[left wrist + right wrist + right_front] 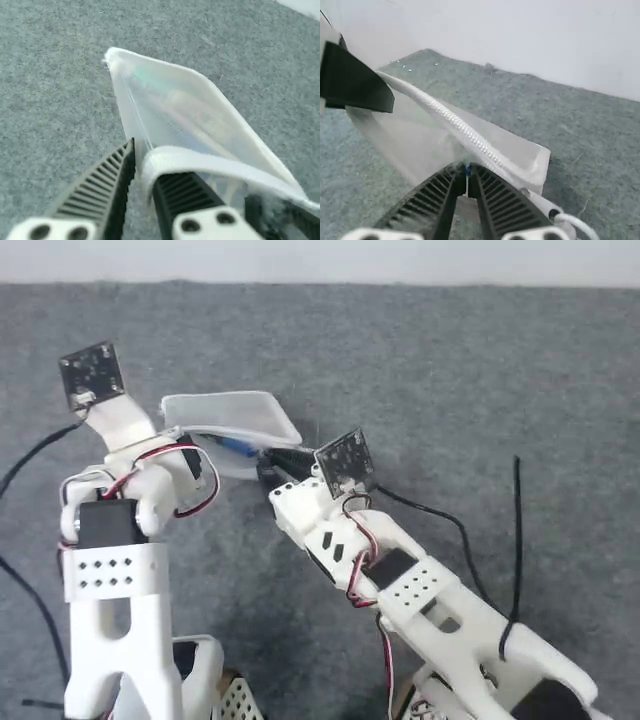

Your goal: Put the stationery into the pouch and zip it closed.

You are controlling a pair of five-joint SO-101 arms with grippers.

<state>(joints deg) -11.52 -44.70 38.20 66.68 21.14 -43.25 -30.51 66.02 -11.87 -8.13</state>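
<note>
The translucent white pouch (232, 420) is held tilted over the grey carpet between the two arms. Blurred stationery (185, 112) shows through its wall, with a blue piece (233, 447) at its mouth. My left gripper (144, 165) is shut on the pouch's white zip band (210, 162) at one end; in the high view this gripper (186, 443) sits at the pouch's left end. My right gripper (467, 172) is shut on the end of the blue piece at the pouch's mouth; in the high view it (268, 466) is at the pouch's near right side.
Grey carpet (450, 370) covers the table, with open room to the right and far side. A black cable (515, 540) runs beside the right arm. The other arm's black finger (352, 80) shows in the right wrist view. A white wall (520, 35) stands behind.
</note>
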